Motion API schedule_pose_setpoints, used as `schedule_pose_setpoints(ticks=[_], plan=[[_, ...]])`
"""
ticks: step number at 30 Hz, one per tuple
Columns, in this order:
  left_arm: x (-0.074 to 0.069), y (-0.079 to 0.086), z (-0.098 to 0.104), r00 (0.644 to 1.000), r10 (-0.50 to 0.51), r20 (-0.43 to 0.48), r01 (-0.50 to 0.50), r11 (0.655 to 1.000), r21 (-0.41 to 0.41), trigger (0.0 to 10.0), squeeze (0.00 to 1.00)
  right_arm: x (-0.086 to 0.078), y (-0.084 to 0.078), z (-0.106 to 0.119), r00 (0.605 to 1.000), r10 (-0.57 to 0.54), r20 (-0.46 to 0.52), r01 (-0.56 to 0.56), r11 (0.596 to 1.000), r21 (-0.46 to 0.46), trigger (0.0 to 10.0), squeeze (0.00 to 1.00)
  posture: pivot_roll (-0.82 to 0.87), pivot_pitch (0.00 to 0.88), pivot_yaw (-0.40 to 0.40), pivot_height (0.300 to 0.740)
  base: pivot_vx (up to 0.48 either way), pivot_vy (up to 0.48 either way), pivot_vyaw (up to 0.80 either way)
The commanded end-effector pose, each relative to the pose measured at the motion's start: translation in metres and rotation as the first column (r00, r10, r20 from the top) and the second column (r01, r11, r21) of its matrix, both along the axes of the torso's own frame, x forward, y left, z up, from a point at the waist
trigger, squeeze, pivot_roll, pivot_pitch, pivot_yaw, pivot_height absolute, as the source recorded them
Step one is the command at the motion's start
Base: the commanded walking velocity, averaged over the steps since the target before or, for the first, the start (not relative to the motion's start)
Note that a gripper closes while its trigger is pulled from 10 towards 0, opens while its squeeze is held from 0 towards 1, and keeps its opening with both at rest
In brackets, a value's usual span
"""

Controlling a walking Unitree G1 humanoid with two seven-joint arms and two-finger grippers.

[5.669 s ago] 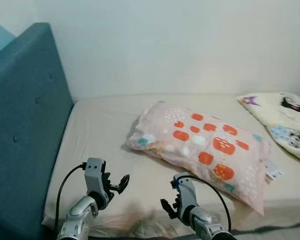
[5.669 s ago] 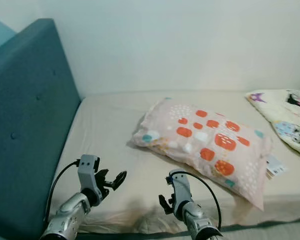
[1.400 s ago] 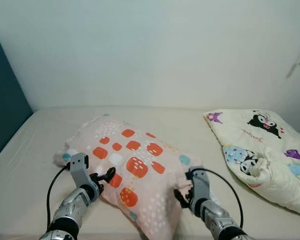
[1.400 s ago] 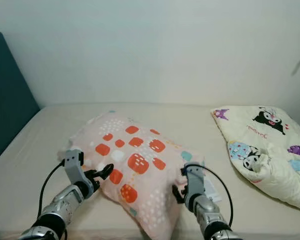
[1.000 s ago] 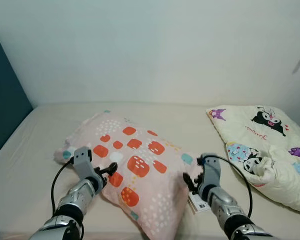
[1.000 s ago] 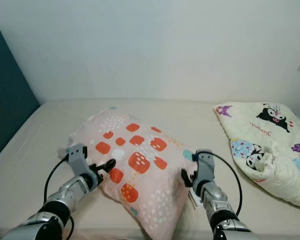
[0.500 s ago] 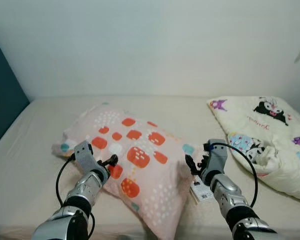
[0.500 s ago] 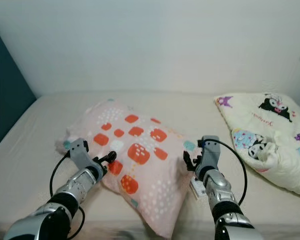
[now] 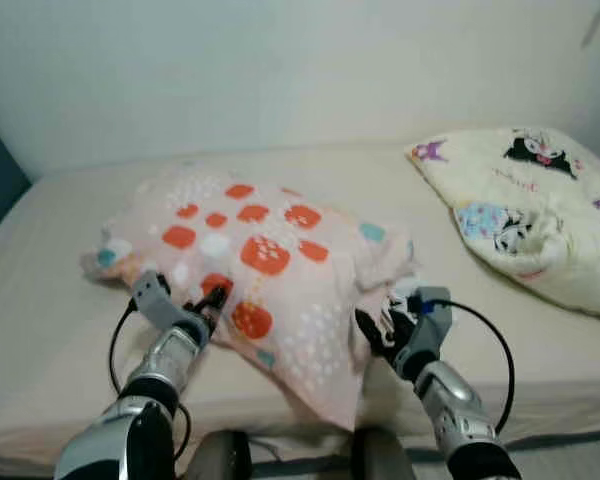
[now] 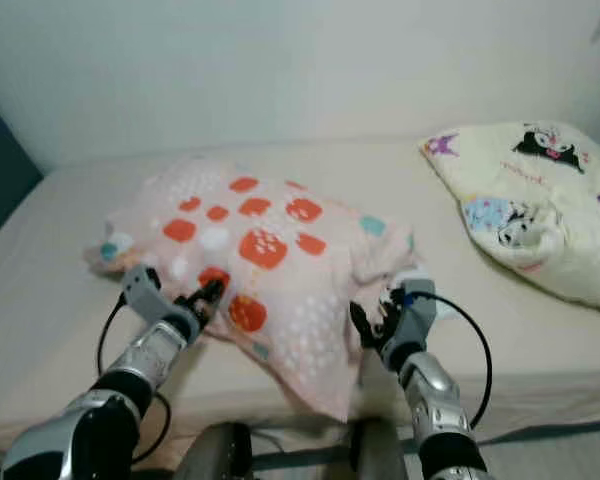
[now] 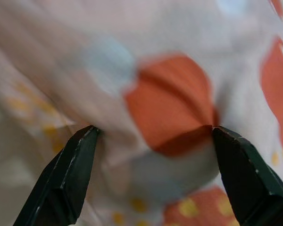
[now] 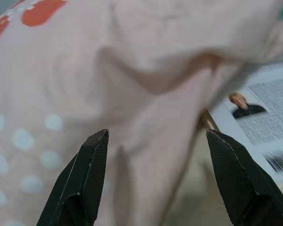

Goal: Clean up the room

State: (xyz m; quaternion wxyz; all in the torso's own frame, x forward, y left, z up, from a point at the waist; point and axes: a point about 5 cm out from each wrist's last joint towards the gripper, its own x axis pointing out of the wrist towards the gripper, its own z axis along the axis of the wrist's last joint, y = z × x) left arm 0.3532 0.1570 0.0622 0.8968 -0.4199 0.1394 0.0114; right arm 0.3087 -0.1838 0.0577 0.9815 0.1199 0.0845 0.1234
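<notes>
- Pink pillow (image 9: 265,260) w/ orange and white patches lies mid-frame on the beige bed (image 9: 50,260), one corner drooping over the near edge.
- Left gripper (image 9: 212,303), lower left, fingers spread apart vs. the pillow's edge; wrist view shows fabric bulging between the tips, not pinched.
- Right gripper (image 9: 375,335), lower centre-right, also spread wide, pressed to the pillow's right side (a white printed book (image 12: 269,122) lies just beside it).
- Cream cartoon-print blanket (image 9: 525,200) at upper right, well apart from the pillow.
</notes>
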Motion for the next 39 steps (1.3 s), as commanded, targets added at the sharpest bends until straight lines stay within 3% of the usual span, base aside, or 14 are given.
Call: schedule_pose_setpoints(ticks=[1, 7, 8, 13, 19, 20, 21, 28, 32, 33, 35, 36, 37, 39], plan=[[0.006, -0.013, 0.011, 0.996, -0.041, 0.073, 0.049, 0.993, -0.105, 10.0, 0.00, -0.008, 0.006, 0.000, 1.000, 0.031, 0.002, -0.032, 0.998, 0.051, 10.0, 0.00, -0.17, 0.200, 0.044, 0.555, 0.000, 0.000, 0.00], [0.010, -0.018, 0.019, 0.994, -0.022, 0.108, 0.042, 0.982, -0.184, 10.0, 0.00, -0.018, 0.014, 0.005, 0.998, 0.067, 0.023, -0.069, 0.993, 0.101, 10.0, 0.00, -0.18, 0.225, 0.050, 0.535, 0.000, 0.000, 0.00], [0.012, -0.018, 0.021, 0.993, 0.007, 0.115, 0.019, 0.973, -0.231, 10.0, 0.00, -0.023, 0.019, 0.007, 0.996, 0.086, 0.034, -0.090, 0.987, 0.130, 10.0, 0.00, -0.18, 0.245, 0.053, 0.525, 0.000, 0.000, 0.00], [0.013, -0.018, 0.023, 0.991, 0.025, 0.128, 0.011, 0.963, -0.269, 10.0, 0.00, -0.026, 0.023, 0.010, 0.994, 0.097, 0.040, -0.102, 0.983, 0.155, 10.0, 0.00, -0.18, 0.253, 0.053, 0.515, 0.000, 0.000, 0.00], [0.018, -0.006, 0.035, 0.975, 0.092, 0.203, -0.021, 0.945, -0.328, 10.0, 0.00, -0.034, 0.031, 0.019, 0.992, 0.121, 0.042, -0.126, 0.974, 0.187, 10.0, 0.00, -0.19, 0.274, 0.053, 0.490, 0.000, 0.000, 0.00], [0.019, -0.001, 0.038, 0.971, 0.117, 0.209, -0.041, 0.941, -0.336, 10.0, 0.55, -0.036, 0.032, 0.020, 0.992, 0.124, 0.037, -0.129, 0.973, 0.191, 10.0, 0.00, -0.19, 0.279, 0.050, 0.485, 0.000, 0.000, 0.00], [0.022, 0.005, 0.042, 0.965, 0.151, 0.214, -0.067, 0.932, -0.355, 10.0, 1.00, -0.038, 0.033, 0.021, 0.991, 0.130, 0.034, -0.134, 0.971, 0.196, 10.0, 0.00, -0.19, 0.281, 0.050, 0.480, 0.000, 0.000, 0.00], [0.032, 0.015, 0.063, 0.938, 0.223, 0.264, -0.090, 0.895, -0.437, 10.0, 1.00, -0.041, 0.037, 0.025, 0.990, 0.141, 0.029, -0.144, 0.968, 0.207, 10.0, 0.00, -0.20, 0.288, 0.044, 0.455, 0.000, 0.000, 0.00], [0.040, -0.001, 0.081, 0.935, 0.164, 0.316, -0.008, 0.897, -0.441, 10.0, 1.00, -0.043, 0.038, 0.027, 0.990, 0.141, 0.030, -0.144, 0.966, 0.216, 10.0, 0.00, -0.20, 0.291, 0.045, 0.440, 0.000, 0.000, 0.00], [0.041, -0.010, 0.084, 0.936, 0.125, 0.329, 0.029, 0.904, -0.426, 10.0, 0.10, -0.043, 0.038, 0.029, 0.991, 0.131, 0.033, -0.135, 0.966, 0.222, 10.0, 0.00, -0.20, 0.291, 0.046, 0.440, 0.000, 0.000, 0.00], [0.042, -0.015, 0.085, 0.937, 0.100, 0.334, 0.051, 0.909, -0.415, 10.0, 0.10, -0.043, 0.037, 0.030, 0.992, 0.123, 0.035, -0.127, 0.966, 0.226, 10.0, 0.00, -0.20, 0.291, 0.046, 0.440, 0.000, 0.000, 0.00], [0.042, -0.028, 0.085, 0.937, 0.041, 0.346, 0.103, 0.916, -0.387, 8.2, 0.00, -0.043, 0.037, 0.031, 0.992, 0.123, 0.036, -0.128, 0.967, 0.220, 10.0, 0.00, -0.21, 0.288, 0.050, 0.440, 0.000, 0.000, 0.00], [0.041, -0.032, 0.085, 0.935, 0.022, 0.353, 0.124, 0.915, -0.384, 0.0, 0.00, -0.043, 0.037, 0.031, 0.992, 0.124, 0.036, -0.128, 0.967, 0.221, 10.0, 0.00, -0.21, 0.288, 0.050, 0.440, 0.000, 0.000, 0.00], [0.041, -0.036, 0.085, 0.932, 0.003, 0.361, 0.143, 0.915, -0.378, 0.0, 0.00, -0.043, 0.037, 0.031, 0.992, 0.123, 0.037, -0.128, 0.967, 0.222, 10.0, 0.00, -0.21, 0.286, 0.050, 0.440, 0.000, 0.000, 0.00]])
